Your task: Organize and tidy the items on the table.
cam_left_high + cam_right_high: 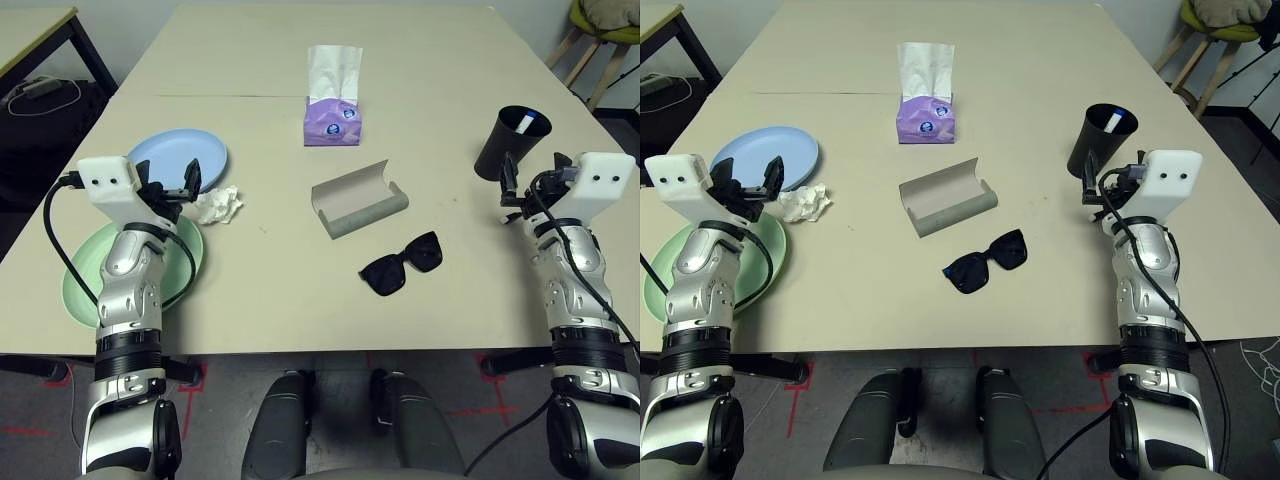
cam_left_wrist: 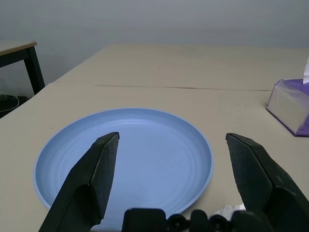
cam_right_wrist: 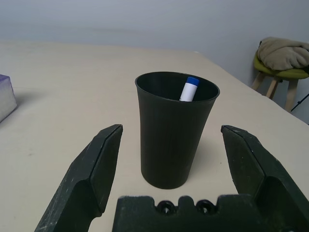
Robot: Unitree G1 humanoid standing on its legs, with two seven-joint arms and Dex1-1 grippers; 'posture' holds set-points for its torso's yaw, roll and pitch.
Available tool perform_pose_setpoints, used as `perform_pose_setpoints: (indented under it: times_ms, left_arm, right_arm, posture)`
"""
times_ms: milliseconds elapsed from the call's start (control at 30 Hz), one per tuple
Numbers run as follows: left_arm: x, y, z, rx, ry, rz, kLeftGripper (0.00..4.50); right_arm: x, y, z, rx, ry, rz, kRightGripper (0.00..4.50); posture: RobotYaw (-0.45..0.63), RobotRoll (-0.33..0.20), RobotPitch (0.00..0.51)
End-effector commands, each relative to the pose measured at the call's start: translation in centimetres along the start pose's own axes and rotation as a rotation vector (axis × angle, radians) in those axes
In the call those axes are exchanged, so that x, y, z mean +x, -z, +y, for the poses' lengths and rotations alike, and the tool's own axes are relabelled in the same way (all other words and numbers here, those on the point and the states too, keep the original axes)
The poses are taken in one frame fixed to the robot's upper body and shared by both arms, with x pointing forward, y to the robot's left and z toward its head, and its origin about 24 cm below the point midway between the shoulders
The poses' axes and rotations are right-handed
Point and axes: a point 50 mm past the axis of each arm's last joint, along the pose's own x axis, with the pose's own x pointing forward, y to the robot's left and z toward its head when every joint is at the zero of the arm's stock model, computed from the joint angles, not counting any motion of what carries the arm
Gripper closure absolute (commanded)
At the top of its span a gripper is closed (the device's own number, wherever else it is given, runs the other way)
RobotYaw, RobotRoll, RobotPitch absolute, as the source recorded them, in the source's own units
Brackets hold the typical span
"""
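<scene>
Centrally on the table (image 1: pixel 280 300) lie the black sunglasses (image 1: pixel 402 264), just in front of the open grey glasses case (image 1: pixel 358 199). Left, a white tissue wad (image 1: pixel 216 205) sits beside the blue plate (image 2: pixel 125 164) and green plate (image 1: pixel 80 290). Right, the black cup (image 3: pixel 175 128) holds the marker pen (image 3: pixel 189 88). Left pincer (image 2: pixel 169 164) and right pincer (image 3: pixel 171 159) hover spread wide, empty.

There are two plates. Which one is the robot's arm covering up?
The pale green plate, at the table's near edge. The left forearm crosses over it. The pale blue plate lies farther back, uncovered, ahead of the left gripper.
</scene>
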Motion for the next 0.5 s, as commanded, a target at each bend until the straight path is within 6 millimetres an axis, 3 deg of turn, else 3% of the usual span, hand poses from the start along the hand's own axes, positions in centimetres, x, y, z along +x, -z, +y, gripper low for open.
perform_pose_setpoints:
  times_ms: [33, 267, 500]
  left_arm:
    - [-0.3, 0.5, -0.1, -0.006, 0.004, 0.022, 0.00]
    - [-0.2, 0.5, -0.1, -0.007, 0.003, 0.017, 0.00]
    - [-0.2, 0.4, -0.1, 0.000, 0.014, 0.016, 0.00]
  right_arm:
    - [-0.5, 0.5, -0.6, 0.004, 0.019, 0.020, 0.02]
    - [-0.3, 0.5, -0.6, 0.027, -0.008, 0.016, 0.02]
    - [-0.8, -0.2, 0.6, 0.086, -0.324, 0.004, 0.02]
  posture:
    - [0.07, 0.000, 0.118]
    - [0.07, 0.000, 0.109]
    - [0.07, 0.000, 0.108]
